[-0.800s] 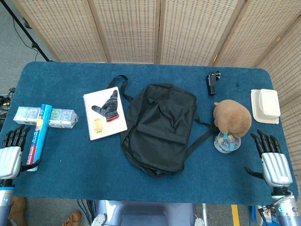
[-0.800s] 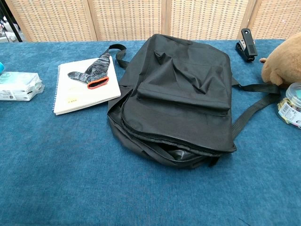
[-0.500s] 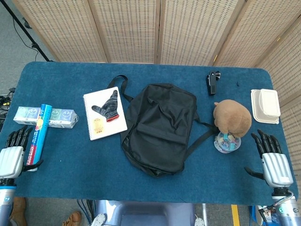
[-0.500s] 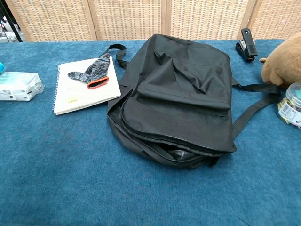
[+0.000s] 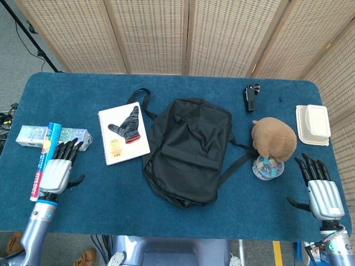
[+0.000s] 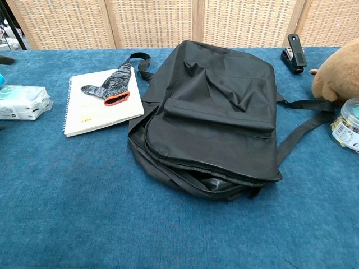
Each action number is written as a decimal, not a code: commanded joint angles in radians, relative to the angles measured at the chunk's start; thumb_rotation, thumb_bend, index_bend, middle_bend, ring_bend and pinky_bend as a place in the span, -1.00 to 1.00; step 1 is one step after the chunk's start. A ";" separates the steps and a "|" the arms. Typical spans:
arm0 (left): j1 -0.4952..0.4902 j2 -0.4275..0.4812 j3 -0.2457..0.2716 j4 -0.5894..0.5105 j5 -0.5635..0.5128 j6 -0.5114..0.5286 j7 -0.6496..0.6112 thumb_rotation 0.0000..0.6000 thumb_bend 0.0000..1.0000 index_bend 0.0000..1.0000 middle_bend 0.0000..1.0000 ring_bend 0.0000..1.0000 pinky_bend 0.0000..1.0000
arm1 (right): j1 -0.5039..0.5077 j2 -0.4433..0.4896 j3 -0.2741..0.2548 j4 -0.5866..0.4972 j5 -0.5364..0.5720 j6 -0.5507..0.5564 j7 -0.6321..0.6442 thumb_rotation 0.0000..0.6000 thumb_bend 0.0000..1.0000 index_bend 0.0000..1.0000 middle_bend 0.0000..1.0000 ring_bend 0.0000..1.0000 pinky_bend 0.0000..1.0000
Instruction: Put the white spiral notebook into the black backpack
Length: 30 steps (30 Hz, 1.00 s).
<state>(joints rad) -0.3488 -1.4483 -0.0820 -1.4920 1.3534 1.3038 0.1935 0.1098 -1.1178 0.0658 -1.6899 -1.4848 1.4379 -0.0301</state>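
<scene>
The white spiral notebook (image 5: 123,134) (image 6: 100,104) lies flat on the blue table, left of the black backpack (image 5: 187,149) (image 6: 216,117). A grey knitted glove with an orange cuff (image 5: 126,124) (image 6: 109,84) lies on top of the notebook. The backpack lies flat, its zipper gaping at the near edge. My left hand (image 5: 58,170) hovers over the left side of the table, fingers spread, holding nothing, well left of the notebook. My right hand (image 5: 320,188) is at the table's right front corner, fingers spread and empty. Neither hand's body shows in the chest view.
A tissue pack (image 5: 52,137) (image 6: 21,102) and a blue tube (image 5: 43,160) lie beside my left hand. A brown plush toy (image 5: 273,138), a small jar (image 5: 268,167), a black clip (image 5: 251,96) and a white lidded box (image 5: 312,124) sit right of the backpack.
My left hand has moved right and forward from the table's left edge onto the table beside the blue tube. The right hand has barely moved.
</scene>
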 commanded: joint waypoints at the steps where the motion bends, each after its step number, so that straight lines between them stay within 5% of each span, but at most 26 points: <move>1: -0.103 -0.141 -0.071 0.089 -0.026 -0.077 0.084 1.00 -0.53 -1.00 -1.00 -1.00 -1.00 | 0.000 0.004 -0.001 -0.006 -0.006 0.001 0.008 1.00 -1.00 -1.00 -1.00 -1.00 -1.00; 16: -0.251 -0.419 -0.157 0.336 -0.095 -0.145 0.190 1.00 -0.53 -1.00 -1.00 -1.00 -1.00 | 0.003 0.012 -0.001 -0.008 0.003 -0.012 0.024 1.00 -1.00 -1.00 -1.00 -1.00 -1.00; 30: -0.296 -0.526 -0.166 0.495 -0.123 -0.188 0.151 1.00 -0.53 -1.00 -1.00 -1.00 -1.00 | 0.006 0.014 -0.004 -0.006 0.009 -0.025 0.028 1.00 -1.00 -1.00 -1.00 -1.00 -1.00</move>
<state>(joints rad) -0.6376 -1.9627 -0.2466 -1.0111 1.2330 1.1218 0.3503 0.1158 -1.1041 0.0619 -1.6964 -1.4762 1.4128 -0.0022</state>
